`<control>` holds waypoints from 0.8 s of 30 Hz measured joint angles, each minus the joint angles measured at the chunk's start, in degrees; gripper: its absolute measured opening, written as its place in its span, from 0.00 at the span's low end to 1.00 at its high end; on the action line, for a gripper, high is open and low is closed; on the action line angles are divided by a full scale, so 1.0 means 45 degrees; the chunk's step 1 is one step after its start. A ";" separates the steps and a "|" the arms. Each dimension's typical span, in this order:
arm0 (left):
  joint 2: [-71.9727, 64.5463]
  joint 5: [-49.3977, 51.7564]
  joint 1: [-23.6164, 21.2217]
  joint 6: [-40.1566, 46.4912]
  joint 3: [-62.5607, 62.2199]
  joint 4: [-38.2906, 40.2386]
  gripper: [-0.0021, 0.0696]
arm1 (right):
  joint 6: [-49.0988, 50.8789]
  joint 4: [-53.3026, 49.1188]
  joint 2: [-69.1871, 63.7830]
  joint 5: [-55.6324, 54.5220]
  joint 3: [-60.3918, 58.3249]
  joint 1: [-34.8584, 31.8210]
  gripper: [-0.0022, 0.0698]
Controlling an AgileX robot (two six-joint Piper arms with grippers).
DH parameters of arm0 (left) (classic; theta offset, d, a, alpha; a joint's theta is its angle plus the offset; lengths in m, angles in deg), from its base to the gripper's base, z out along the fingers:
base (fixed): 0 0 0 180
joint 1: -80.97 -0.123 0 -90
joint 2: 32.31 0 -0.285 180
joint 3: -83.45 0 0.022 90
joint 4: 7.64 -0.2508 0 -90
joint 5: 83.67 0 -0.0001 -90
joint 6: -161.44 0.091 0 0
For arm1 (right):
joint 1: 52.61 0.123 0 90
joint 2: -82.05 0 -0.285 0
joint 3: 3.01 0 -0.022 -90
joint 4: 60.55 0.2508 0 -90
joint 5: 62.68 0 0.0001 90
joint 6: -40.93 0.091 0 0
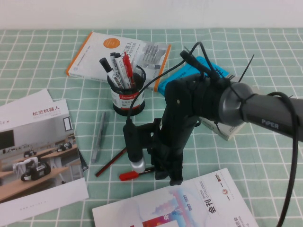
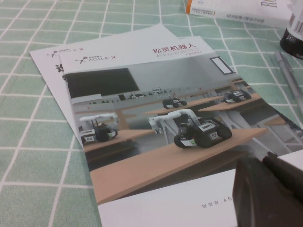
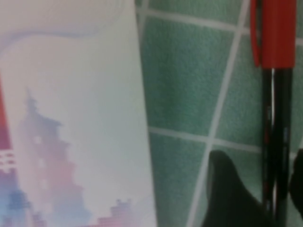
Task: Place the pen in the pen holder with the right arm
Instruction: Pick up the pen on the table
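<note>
my right gripper (image 3: pixel 265 198) is low on the table, fingers either side of the pen (image 3: pixel 274 118); my left gripper (image 2: pixel 270 189) hovers over a brochure (image 2: pixel 156 123), shut and empty.

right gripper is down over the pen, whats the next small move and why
Probably close the right gripper on the pen. In the right wrist view the black barrel lies between its two dark fingers, which look still apart, and the pen still rests on the tablecloth. Then lift toward the pen holder. The left gripper sits parked over a brochure.
</note>
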 joint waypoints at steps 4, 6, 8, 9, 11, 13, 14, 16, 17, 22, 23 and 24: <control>0.0000 0.0000 0.0000 0.0000 0.0000 0.0000 0.02 | -0.0080 -0.0302 -0.0212 -0.0248 0.0074 0.0000 0.36; 0.0000 0.0000 0.0000 0.0000 0.0000 0.0000 0.02 | -0.0080 -0.0333 -0.0219 -0.0370 0.0070 0.0000 0.33; 0.0000 0.0000 0.0000 0.0000 0.0000 0.0000 0.02 | -0.0080 -0.0356 -0.0271 -0.0369 0.0070 0.0000 0.31; 0.0000 0.0000 0.0000 0.0000 0.0000 0.0000 0.02 | -0.0080 -0.0356 -0.0299 -0.0369 0.0070 0.0000 0.31; 0.0000 0.0000 0.0000 0.0000 0.0000 0.0000 0.02 | -0.0080 -0.0356 -0.0323 -0.0345 0.0099 0.0000 0.30; 0.0000 0.0000 0.0000 0.0000 0.0000 0.0000 0.02 | -0.0080 -0.0356 -0.0349 -0.0256 0.0126 0.0000 0.28; 0.0000 0.0000 0.0000 0.0000 0.0000 0.0000 0.02 | -0.0080 -0.0356 -0.0370 -0.0172 0.0150 0.0000 0.25; 0.0000 0.0000 0.0000 0.0000 0.0000 0.0000 0.02 | -0.0080 -0.0380 -0.0398 0.0018 0.0205 0.0000 0.16; 0.0000 0.0000 0.0000 0.0000 0.0000 0.0000 0.02 | -0.0051 -0.0398 -0.0398 0.0073 0.0209 0.0000 0.12; 0.0000 0.0000 0.0000 0.0000 0.0000 0.0000 0.02 | 0.1273 -0.0622 -0.0360 0.0035 0.0209 0.0020 0.11; 0.0000 0.0000 0.0000 0.0000 0.0000 0.0000 0.02 | 0.1522 -0.0643 -0.0337 -0.0009 0.0209 0.0020 0.11; 0.0000 0.0000 0.0000 0.0000 0.0000 0.0000 0.02 | 0.1649 -0.0705 -0.0283 -0.0049 0.0209 0.0020 0.11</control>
